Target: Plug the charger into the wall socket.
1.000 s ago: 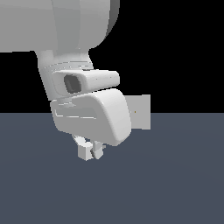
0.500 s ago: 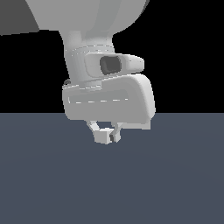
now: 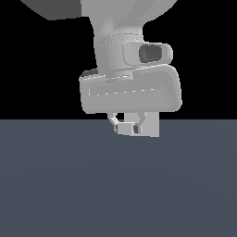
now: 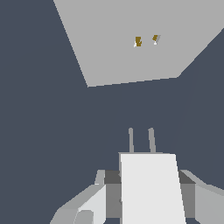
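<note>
My gripper (image 3: 127, 124) is shut on the charger (image 3: 125, 128), a small light-grey block held between the fingers just above the dark floor. In the wrist view the charger (image 4: 151, 188) fills the near middle, and its two thin prongs (image 4: 141, 140) point toward the wall socket (image 4: 131, 39). The socket is a flat light-grey plate with two small brown holes (image 4: 146, 41); a gap of floor lies between prongs and plate. In the exterior view the socket (image 3: 152, 126) shows only as a pale patch behind the gripper, partly hidden by the hand.
The dark grey-blue floor (image 3: 118, 185) spreads under everything. The arm's large white wrist body (image 3: 132, 88) fills the upper middle of the exterior view and hides most of what is behind it.
The arm has swung toward the exterior view's right with the charger in its grip and turned its wrist. The socket, plainly seen one second ago, is now partly hidden behind the hand.
</note>
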You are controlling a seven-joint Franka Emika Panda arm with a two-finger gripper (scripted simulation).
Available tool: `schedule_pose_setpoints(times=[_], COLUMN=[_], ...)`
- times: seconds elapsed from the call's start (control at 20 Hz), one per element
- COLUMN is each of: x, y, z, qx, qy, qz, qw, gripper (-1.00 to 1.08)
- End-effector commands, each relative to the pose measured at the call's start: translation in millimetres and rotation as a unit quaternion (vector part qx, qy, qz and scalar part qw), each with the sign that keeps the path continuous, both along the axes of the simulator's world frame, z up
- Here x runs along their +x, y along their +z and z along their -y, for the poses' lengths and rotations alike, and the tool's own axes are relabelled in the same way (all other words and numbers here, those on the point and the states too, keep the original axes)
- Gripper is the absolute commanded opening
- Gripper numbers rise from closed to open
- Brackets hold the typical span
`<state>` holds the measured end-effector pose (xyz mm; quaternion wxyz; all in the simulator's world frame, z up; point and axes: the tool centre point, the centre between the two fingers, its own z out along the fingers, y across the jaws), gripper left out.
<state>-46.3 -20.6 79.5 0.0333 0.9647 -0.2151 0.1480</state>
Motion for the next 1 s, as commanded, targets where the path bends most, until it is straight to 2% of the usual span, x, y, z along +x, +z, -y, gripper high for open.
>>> schedule_pose_setpoints(times=[0.0,0.45,0.95], x=[4,13,15], y=[6,18,21], z=[6,18,21], qx=[0.000,0.001,0.001], qy=[0.017,0.053,0.062], qz=[0.000,-0.001,-0.002], qw=[0.9998,0.9986,0.9981], gripper=[-1.00,-1.00,-1.00])
